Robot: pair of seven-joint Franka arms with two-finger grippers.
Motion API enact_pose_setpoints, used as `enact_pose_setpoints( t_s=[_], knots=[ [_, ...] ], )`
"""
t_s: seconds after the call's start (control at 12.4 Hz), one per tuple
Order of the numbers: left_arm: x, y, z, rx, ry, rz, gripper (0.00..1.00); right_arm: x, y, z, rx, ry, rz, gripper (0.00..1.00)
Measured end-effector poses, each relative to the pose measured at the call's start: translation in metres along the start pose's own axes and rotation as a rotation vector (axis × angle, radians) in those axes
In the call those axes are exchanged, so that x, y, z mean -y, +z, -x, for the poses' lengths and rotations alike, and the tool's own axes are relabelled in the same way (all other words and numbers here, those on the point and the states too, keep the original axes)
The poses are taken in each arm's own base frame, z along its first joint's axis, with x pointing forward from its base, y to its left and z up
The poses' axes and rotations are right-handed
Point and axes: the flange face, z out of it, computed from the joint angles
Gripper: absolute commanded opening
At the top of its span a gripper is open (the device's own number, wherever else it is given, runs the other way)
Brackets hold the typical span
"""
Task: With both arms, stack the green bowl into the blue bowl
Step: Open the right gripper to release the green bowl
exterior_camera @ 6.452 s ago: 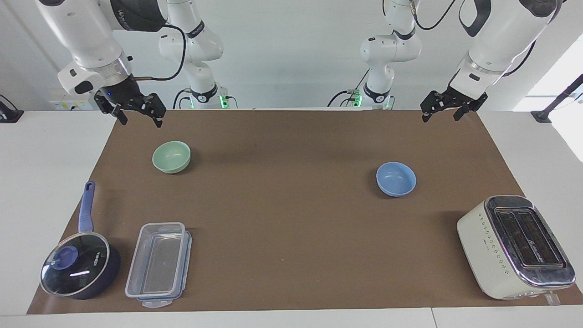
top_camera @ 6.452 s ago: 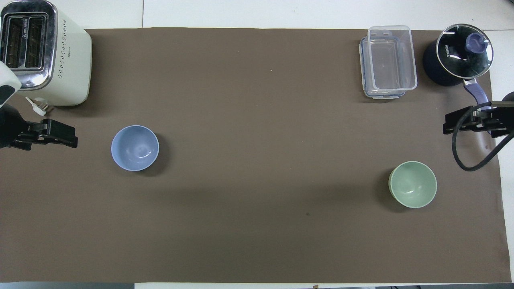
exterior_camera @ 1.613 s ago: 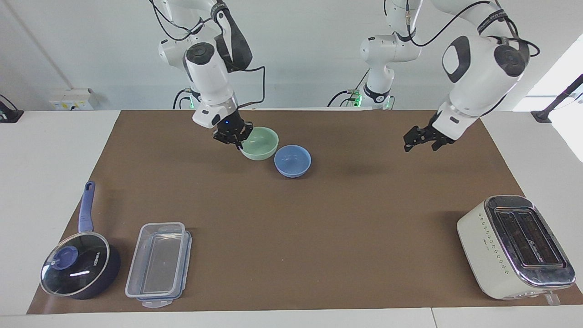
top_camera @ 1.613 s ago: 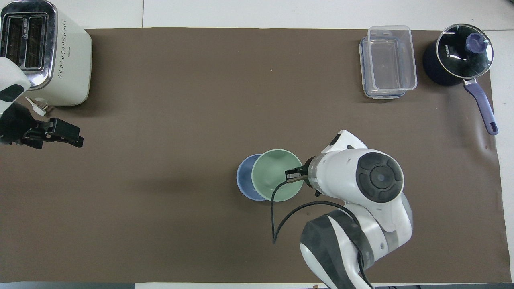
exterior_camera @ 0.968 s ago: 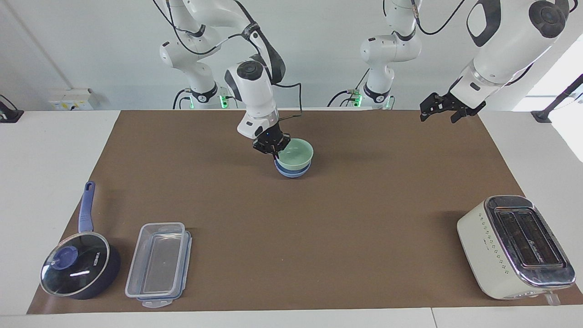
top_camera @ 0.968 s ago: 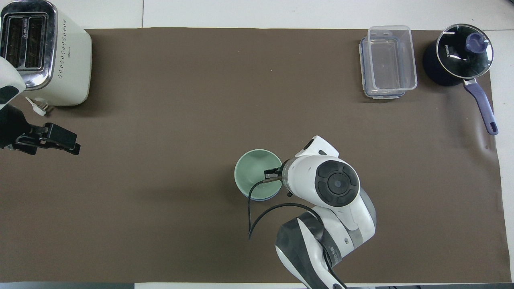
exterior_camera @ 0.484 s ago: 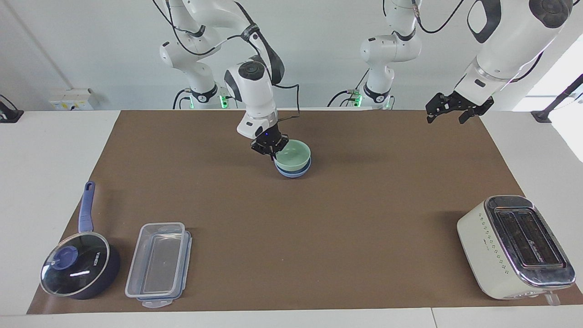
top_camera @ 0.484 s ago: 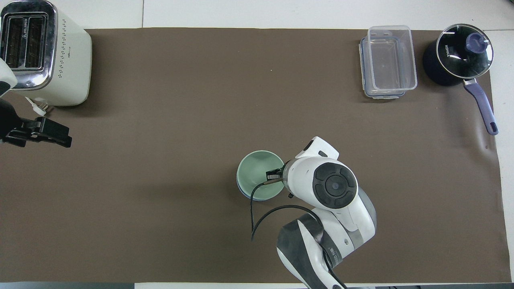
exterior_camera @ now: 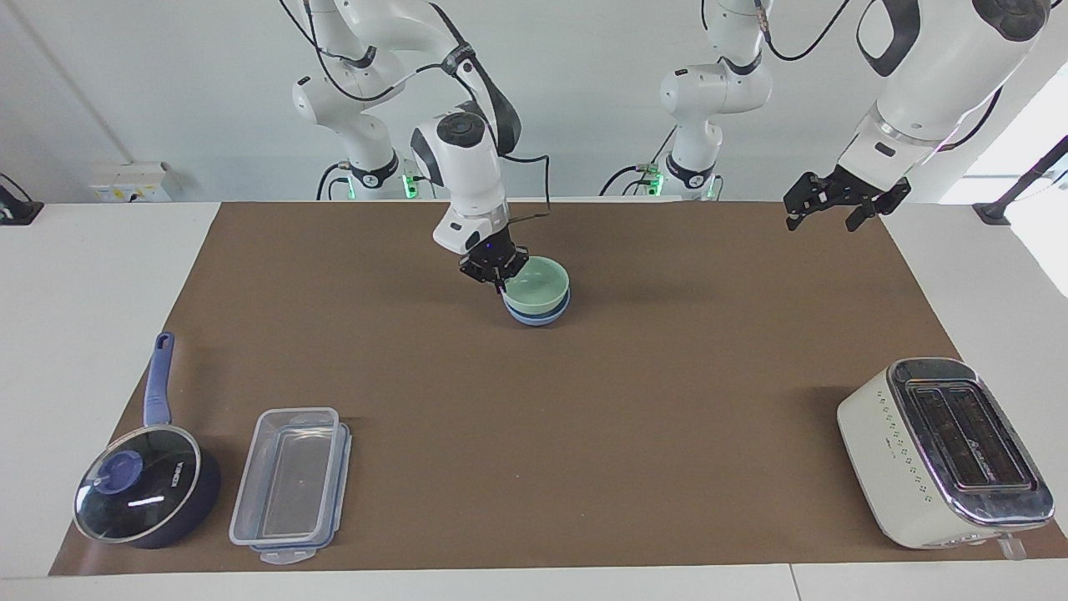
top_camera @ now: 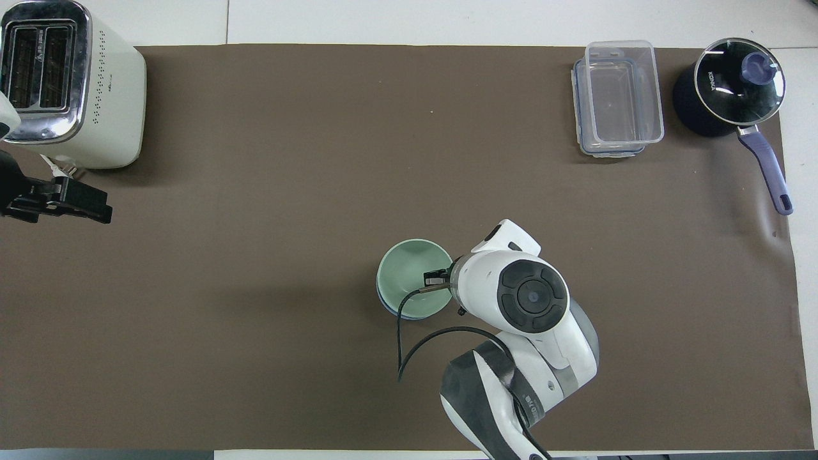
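The green bowl (exterior_camera: 541,284) sits nested in the blue bowl (exterior_camera: 538,316) in the middle of the brown mat, on the side nearer the robots. In the overhead view the green bowl (top_camera: 404,273) covers the blue bowl (top_camera: 382,305) except for a thin edge. My right gripper (exterior_camera: 498,279) is shut on the green bowl's rim, on the side toward the right arm's end; it also shows in the overhead view (top_camera: 434,279). My left gripper (exterior_camera: 822,219) is open and empty, raised over the mat's edge at the left arm's end, also seen from overhead (top_camera: 101,211).
A white toaster (exterior_camera: 943,451) stands at the left arm's end, farther from the robots. A clear lidded container (exterior_camera: 288,484) and a dark blue pan with glass lid (exterior_camera: 146,497) stand at the right arm's end, farther from the robots.
Both bowls came from the table's ends to the middle. The right gripper carried the green bowl over the blue bowl and lowered it in. The left gripper drew back and up.
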Motion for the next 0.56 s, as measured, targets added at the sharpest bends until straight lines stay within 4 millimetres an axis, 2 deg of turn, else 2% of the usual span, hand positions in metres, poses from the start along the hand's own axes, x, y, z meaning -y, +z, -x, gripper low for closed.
enact_pose_setpoints(
  t_s=[0.16, 0.24, 0.32, 0.4, 0.56],
  knots=[
    [0.0000, -0.0002, -0.0002, -0.002, 0.000, 0.000, 1.00, 0.0012, 0.0005, 0.0013, 0.002, -0.001, 0.001, 0.00],
    [0.0000, -0.0002, -0.0002, -0.002, 0.000, 0.000, 1.00, 0.0020, -0.0002, 0.0017, 0.001, -0.003, 0.000, 0.37],
    [0.0000, -0.0002, -0.0002, -0.002, 0.000, 0.000, 1.00, 0.0024, -0.0010, 0.0020, 0.000, -0.004, -0.001, 0.96],
    [0.0000, -0.0002, -0.0002, -0.002, 0.000, 0.000, 1.00, 0.0026, -0.0016, 0.0020, -0.001, -0.004, -0.002, 1.00],
    [0.0000, -0.0003, -0.0003, -0.003, 0.000, 0.000, 1.00, 0.0026, -0.0042, 0.0017, -0.002, -0.003, -0.003, 1.00]
  ],
)
